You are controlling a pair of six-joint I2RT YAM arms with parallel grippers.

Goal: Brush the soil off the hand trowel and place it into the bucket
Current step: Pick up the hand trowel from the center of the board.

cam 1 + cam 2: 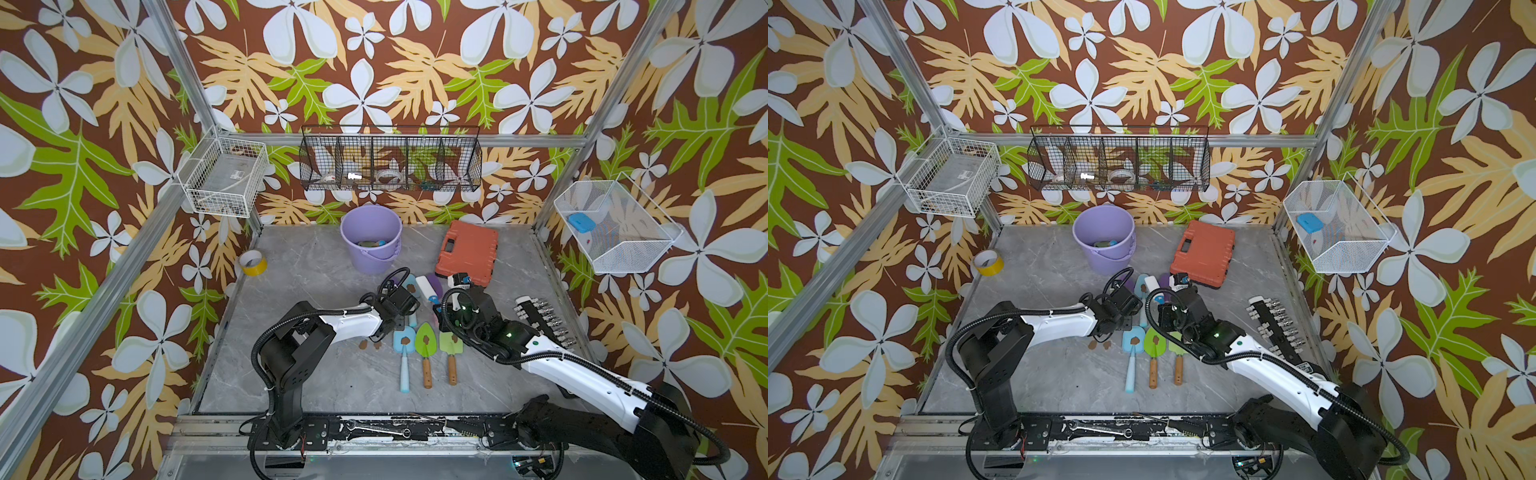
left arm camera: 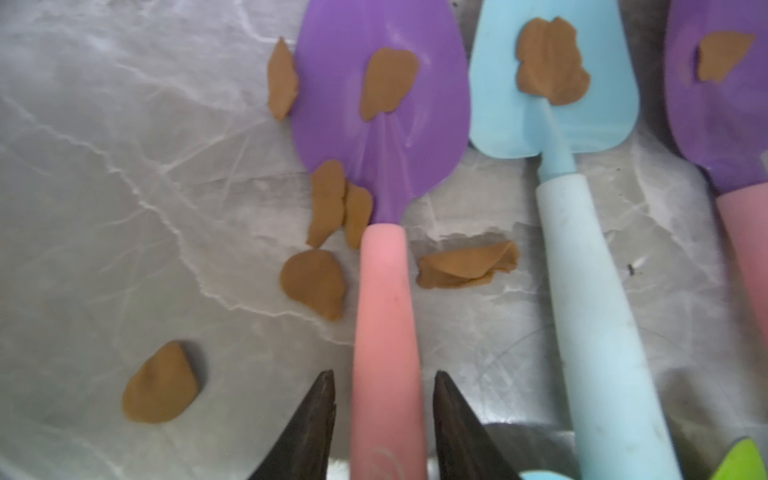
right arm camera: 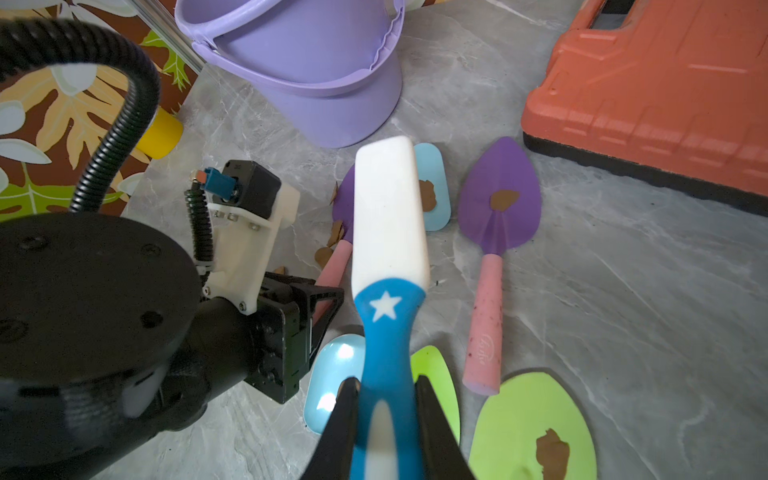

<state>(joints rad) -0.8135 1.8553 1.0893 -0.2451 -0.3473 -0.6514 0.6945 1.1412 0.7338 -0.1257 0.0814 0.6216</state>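
1 flat brown putty-like blob of soil sits on the hand trowel with the purple plastic blade and pink handle. The trowel lies flat on the grey marble-patterned tabletop, in front of the round lavender plastic bucket and apart from it. 6 more blobs lie loose beside its blade and neck.

The left gripper straddles the pink handle. Its jaws are spread slightly wider than the handle, with a thin gap on each side, so it is not yet pinching. The right gripper is pressed onto the blue handle of the white-headed brush, held above the trowels.

The trowel looks light and stiff. Its smooth, tapered handle would likely twist or slide under brush strokes. A square grip across the thicker part of the handle seems best, leaving the blade clear. The soil looks soft and tacky, so it may smear or cling rather than flick off. A light-blue trowel lies just beside, so lifting calls for care.
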